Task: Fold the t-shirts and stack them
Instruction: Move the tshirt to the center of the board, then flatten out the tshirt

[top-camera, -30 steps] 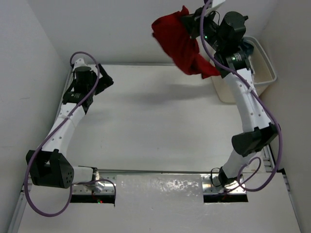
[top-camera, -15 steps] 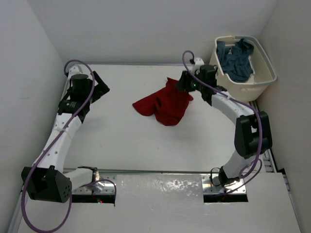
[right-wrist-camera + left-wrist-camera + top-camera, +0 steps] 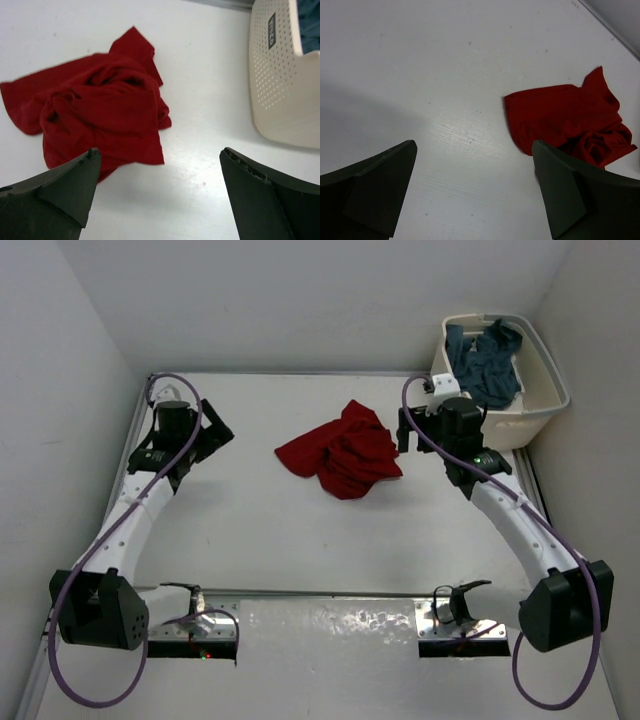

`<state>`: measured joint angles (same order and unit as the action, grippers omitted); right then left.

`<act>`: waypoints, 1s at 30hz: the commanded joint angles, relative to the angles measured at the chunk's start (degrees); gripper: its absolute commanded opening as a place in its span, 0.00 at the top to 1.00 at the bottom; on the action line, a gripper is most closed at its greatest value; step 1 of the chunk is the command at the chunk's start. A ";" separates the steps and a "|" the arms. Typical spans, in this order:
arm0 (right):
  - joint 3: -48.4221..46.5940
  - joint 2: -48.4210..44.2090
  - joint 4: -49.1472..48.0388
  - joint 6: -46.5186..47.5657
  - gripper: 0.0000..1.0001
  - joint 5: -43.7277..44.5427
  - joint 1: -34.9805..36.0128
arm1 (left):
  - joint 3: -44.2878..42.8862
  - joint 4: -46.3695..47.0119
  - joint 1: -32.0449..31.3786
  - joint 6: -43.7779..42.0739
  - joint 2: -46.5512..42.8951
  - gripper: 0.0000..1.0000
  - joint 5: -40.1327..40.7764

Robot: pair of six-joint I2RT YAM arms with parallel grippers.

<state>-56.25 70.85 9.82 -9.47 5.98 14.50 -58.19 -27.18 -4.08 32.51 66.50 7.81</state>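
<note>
A crumpled red t-shirt lies loose on the white table, mid-back; it also shows in the left wrist view and the right wrist view. A slate blue-grey t-shirt is bunched inside the cream basket. My right gripper hovers just right of the red t-shirt, open and empty. My left gripper is at the far left of the table, well apart from the red t-shirt, open with only bare table between its fingers.
The perforated basket stands at the back right corner, close behind my right gripper. White walls close in the table at the back and on both sides. The arms' bases sit at the near edge.
My right gripper brought the red t-shirt down from high near the basket onto the table, opened, let it go and drew back to the right. The left arm barely shifted.
</note>
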 commanded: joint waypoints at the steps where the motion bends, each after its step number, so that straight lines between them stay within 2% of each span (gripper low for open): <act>1: 2.37 -0.45 3.97 2.62 0.01 0.17 0.88 | 0.62 4.23 -0.14 0.89 3.36 0.00 -4.90; 6: 5.62 -0.72 3.27 -2.46 0.01 4.46 0.88 | -0.51 8.10 -3.48 1.15 9.95 0.00 -5.62; 11: 9.39 2.36 -0.14 -5.82 0.01 2.73 0.79 | -8.33 9.24 -8.57 0.80 24.36 0.00 -7.36; 12: 10.27 2.80 -3.72 -3.64 0.01 0.90 0.79 | -9.56 9.68 -8.93 0.45 26.73 0.00 -7.55; 13: 11.59 4.02 -4.98 -1.36 0.01 -4.78 0.79 | -12.01 9.95 -9.45 0.36 31.28 0.00 -8.77; 14: 11.95 4.82 -5.86 6.23 0.01 -8.84 0.79 | -13.16 10.30 -9.55 0.45 33.50 0.00 -10.78; 15: 12.04 5.78 -6.48 9.01 0.01 -11.14 0.88 | -14.39 10.30 -9.72 0.36 35.69 0.00 -11.59; 19: 10.46 11.93 -6.57 14.57 0.01 -10.73 0.88 | -19.49 9.86 -10.68 0.53 44.22 0.00 -11.33; 22: 11.24 15.10 -9.63 16.15 0.01 -11.34 0.88 | -19.86 11.09 -11.57 0.97 47.31 0.03 -10.28; 24: 12.30 16.94 -15.86 17.47 0.01 -12.56 0.88 | -19.59 12.59 -11.66 1.94 48.54 0.08 -10.53; 26: 10.91 19.14 -16.42 18.26 0.01 -12.31 0.88 | -19.76 13.02 -11.83 2.29 50.13 0.15 -11.15; 30: 7.30 25.55 -15.62 19.67 0.03 -11.43 0.88 | -18.80 15.13 -13.67 1.94 52.23 0.19 -9.05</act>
<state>-45.69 93.71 -1.76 7.29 -4.60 15.25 -77.14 -14.33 -15.84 34.15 116.14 -2.22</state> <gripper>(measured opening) 0.980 0.820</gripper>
